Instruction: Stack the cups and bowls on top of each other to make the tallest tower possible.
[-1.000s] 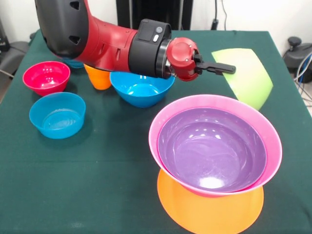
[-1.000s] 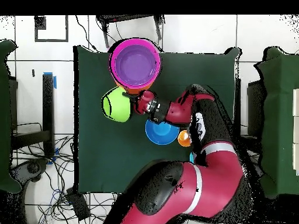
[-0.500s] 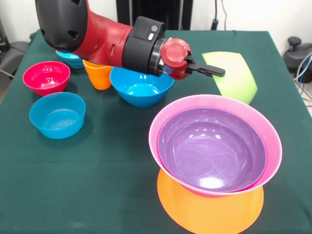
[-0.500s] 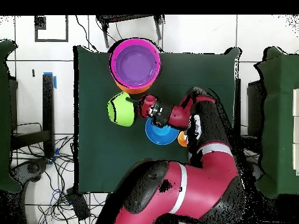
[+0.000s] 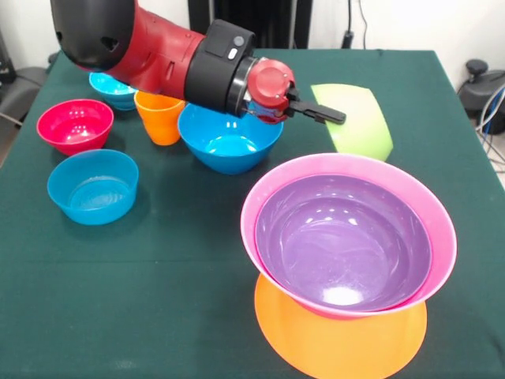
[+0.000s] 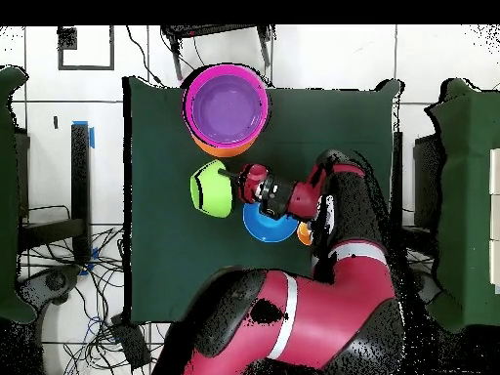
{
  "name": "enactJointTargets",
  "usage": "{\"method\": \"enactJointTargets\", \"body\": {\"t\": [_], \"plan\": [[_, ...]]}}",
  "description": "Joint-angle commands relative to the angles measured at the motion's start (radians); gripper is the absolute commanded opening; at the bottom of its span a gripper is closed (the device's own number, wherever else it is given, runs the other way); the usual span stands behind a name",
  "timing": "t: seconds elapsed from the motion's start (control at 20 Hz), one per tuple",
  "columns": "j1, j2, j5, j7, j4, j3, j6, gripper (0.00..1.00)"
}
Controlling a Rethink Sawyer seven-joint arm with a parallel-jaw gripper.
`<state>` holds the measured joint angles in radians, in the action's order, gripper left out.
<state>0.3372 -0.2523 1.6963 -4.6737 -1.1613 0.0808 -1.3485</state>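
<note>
The tower stands at the near right of the front view: a flat orange bowl point(image 5: 339, 341) as base, a pink bowl point(image 5: 256, 201) on it and a purple bowl point(image 5: 343, 237) nested inside. My gripper point(image 5: 327, 116) is shut on the rim of the green bowl point(image 5: 359, 130), which is tipped on its side behind the tower. In the overhead view the gripper point(image 6: 231, 177) holds the green bowl point(image 6: 209, 189) below the tower point(image 6: 228, 105). The orange cup point(image 5: 160, 120) stands upright under my arm. I cannot make out the light blue cup.
A large blue bowl point(image 5: 229, 146) sits just under my wrist. A small red bowl point(image 5: 75, 125) and a small light blue bowl point(image 5: 93, 186) sit at the left. Another small light blue bowl point(image 5: 110, 85) is partly hidden behind the arm.
My gripper has carried the green bowl leftward in the front view and a little farther back, toward the large blue bowl. The tower and the other bowls have not moved.
</note>
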Motion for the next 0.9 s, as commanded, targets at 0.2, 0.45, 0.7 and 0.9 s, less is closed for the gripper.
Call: {"method": "enactJointTargets", "body": {"t": [0.2, 0.45, 0.7, 0.9], "plan": [[-0.022, 0.042, -0.03, -0.417, 0.058, 0.02, 0.01, 0.0], [-0.031, 0.049, -0.037, -0.421, 0.064, 0.0, -0.009, 0.0], [-0.029, 0.046, -0.036, -0.421, 0.058, 0.004, 0.001, 0.0], [-0.021, 0.039, -0.031, -0.419, 0.049, 0.021, 0.016, 0.0]]}}
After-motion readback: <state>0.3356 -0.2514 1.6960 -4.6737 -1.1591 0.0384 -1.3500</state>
